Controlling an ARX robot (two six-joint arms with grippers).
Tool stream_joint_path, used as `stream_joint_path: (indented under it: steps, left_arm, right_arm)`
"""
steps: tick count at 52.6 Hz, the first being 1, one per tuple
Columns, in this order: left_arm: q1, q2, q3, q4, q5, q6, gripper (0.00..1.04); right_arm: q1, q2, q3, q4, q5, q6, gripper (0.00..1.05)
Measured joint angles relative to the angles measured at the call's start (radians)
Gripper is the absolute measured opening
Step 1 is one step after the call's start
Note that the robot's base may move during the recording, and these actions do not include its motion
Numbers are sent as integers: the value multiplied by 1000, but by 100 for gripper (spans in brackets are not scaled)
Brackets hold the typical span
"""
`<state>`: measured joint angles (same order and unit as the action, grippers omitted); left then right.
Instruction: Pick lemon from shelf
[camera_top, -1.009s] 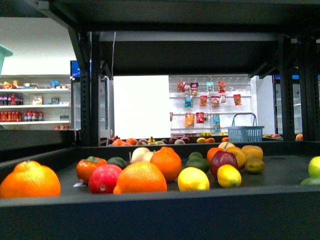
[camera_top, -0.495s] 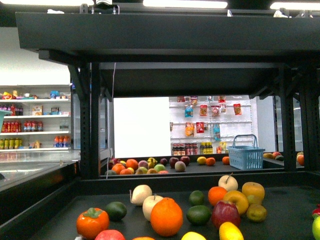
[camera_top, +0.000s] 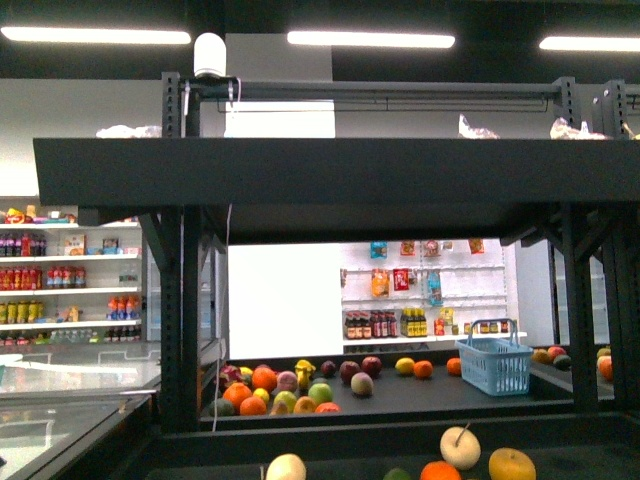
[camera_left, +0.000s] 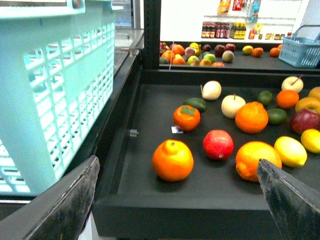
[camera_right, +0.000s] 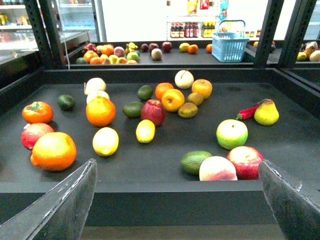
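Lemon (camera_right: 105, 141), smooth glossy yellow oval, lies on matte black metal shelf (camera_right: 150, 192); left claw (camera_left: 177, 167) and right claw (camera_right: 177, 165) both spread wide.

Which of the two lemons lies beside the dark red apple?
The slimmer lemon, right by the dark red apple. The plumper lemon lies nearer the big orange.

No text, label or number is legible anywhere.
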<state>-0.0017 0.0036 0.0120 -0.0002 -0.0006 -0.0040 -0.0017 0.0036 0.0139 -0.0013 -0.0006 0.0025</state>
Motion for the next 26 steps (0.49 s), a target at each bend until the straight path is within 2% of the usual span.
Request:
stream_joint_path:
  steps: [26]
  left_arm:
    - [0,0,0,0,0,0,97]
  right_arm:
    - [0,0,0,0,0,0,97]
